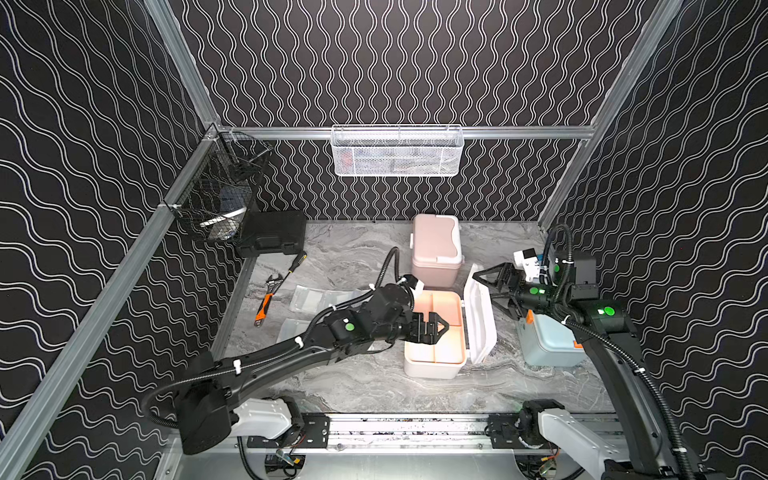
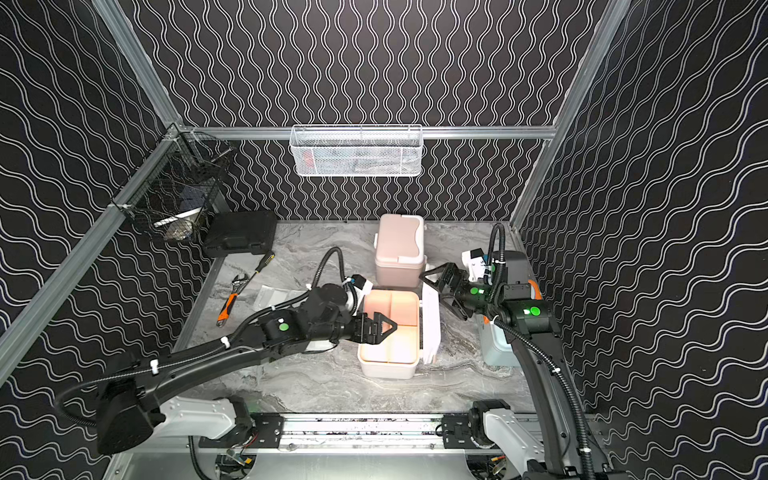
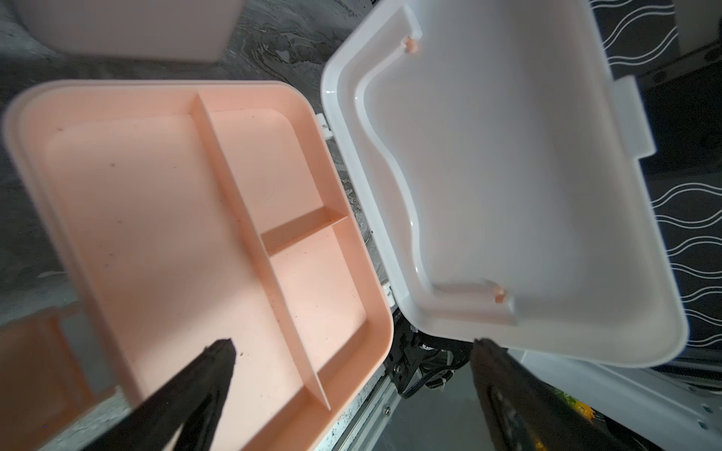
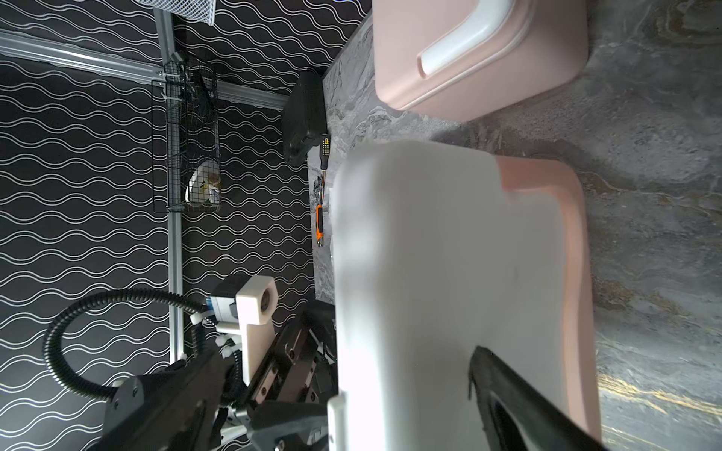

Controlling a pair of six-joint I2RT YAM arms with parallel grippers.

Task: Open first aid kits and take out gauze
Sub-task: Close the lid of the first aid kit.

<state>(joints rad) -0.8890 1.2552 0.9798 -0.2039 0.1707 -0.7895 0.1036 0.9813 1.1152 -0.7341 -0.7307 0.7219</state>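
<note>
Left wrist: left fingers (image 3: 211, 371) wide apart, empty, above peach tray (image 3: 156, 218)

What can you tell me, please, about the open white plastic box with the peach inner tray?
The rounded white plastic box stands on the grey marbled table. Its hinged lid is swung open and stands nearly upright. The peach tray inside has three compartments, nothing visible in them. The open left gripper hovers above it; the open right gripper is at the lid, contact unclear.
</note>
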